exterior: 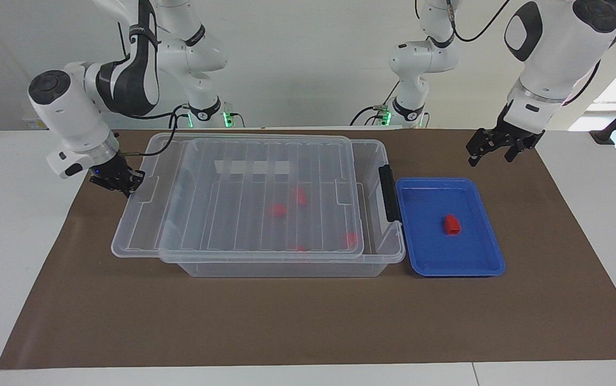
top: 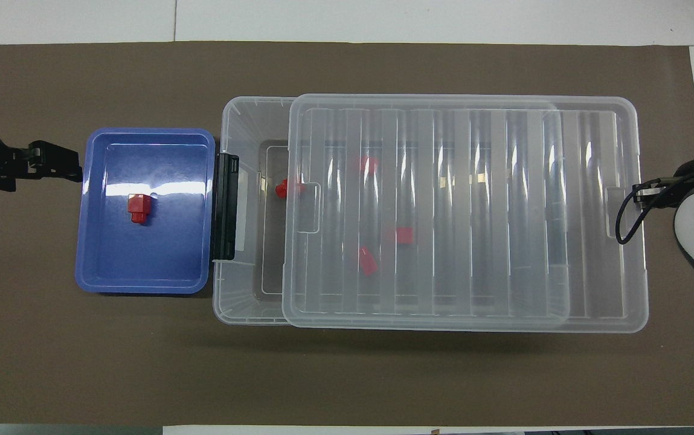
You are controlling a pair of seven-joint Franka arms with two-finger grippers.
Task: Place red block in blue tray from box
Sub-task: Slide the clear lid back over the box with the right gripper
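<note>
Facing view: high camera across the table [exterior: 308, 321], looking toward the robots, moderately distant. Overhead view: camera above the robots' end, looking steeply down. Both share the box [exterior: 265, 214], tray [exterior: 487, 257] and brown mat [exterior: 232, 321], half a turn apart.

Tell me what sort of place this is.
Probably a robotics lab bench set up for manipulation trials: two white arms, the left end effector raised, a brown mat on a white table, and staged props, a clear box beside a blue tray.
</note>
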